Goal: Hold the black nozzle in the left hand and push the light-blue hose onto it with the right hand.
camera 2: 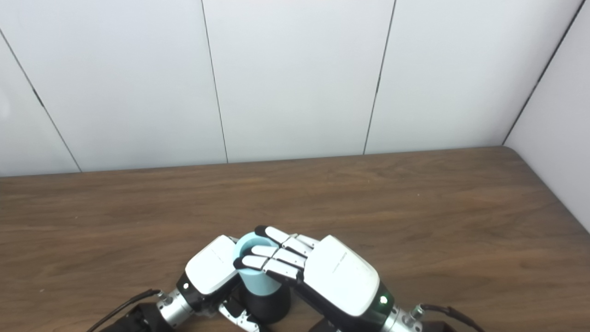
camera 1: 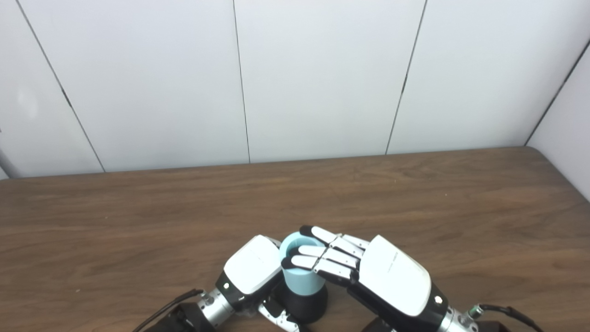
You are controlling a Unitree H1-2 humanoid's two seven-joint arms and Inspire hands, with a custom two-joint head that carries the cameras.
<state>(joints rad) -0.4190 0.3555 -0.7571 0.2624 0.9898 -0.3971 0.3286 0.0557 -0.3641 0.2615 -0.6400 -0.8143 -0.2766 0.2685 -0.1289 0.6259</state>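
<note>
Hose (camera 1: 302, 276) on nozzle (camera 1: 308, 305), near table (camera 1: 415, 193) edge

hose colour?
Light blue hose, seated on the black nozzle; clearest in left eye view.

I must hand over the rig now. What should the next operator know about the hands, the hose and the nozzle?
Left hand: wrapped around the black nozzle, low near the table front edge.
Right hand: fingers laid over the open top of the light-blue hose, pressing down.
Done: hose stands upright on the nozzle, its lower end meeting it.
Left: how far it is seated cannot be seen; perhaps push more, then release.
</note>
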